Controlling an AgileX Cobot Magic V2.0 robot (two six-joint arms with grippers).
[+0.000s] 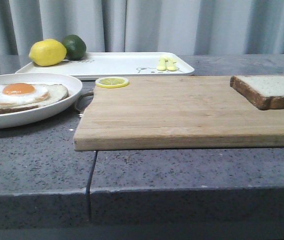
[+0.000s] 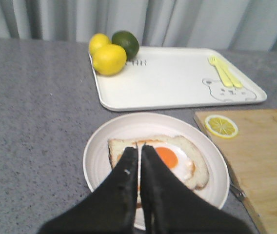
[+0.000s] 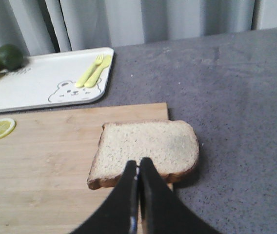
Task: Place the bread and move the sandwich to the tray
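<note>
The bread (image 1: 272, 90) (image 3: 148, 146), a thick brown-crusted slice, lies on the right end of the wooden board (image 1: 182, 112), partly overhanging its edge in the right wrist view. My right gripper (image 3: 138, 165) hovers above the bread's near edge, shut and holding nothing. The sandwich (image 1: 19, 96) (image 2: 187, 163), an egg-topped slice with orange yolk, rests on a round white plate (image 1: 57, 112) (image 2: 99, 156) at the left. My left gripper (image 2: 139, 148) hangs above it, shut and empty. The white tray (image 1: 117, 64) (image 2: 172, 80) (image 3: 36, 85) sits behind. Neither gripper shows in the front view.
Two lemons (image 1: 47, 52) and a lime (image 1: 74, 46) sit on the tray's left end, with yellow cutlery (image 1: 166, 63) on its right end. A lemon slice (image 1: 112, 82) lies at the board's back left corner. Grey curtains close off the back.
</note>
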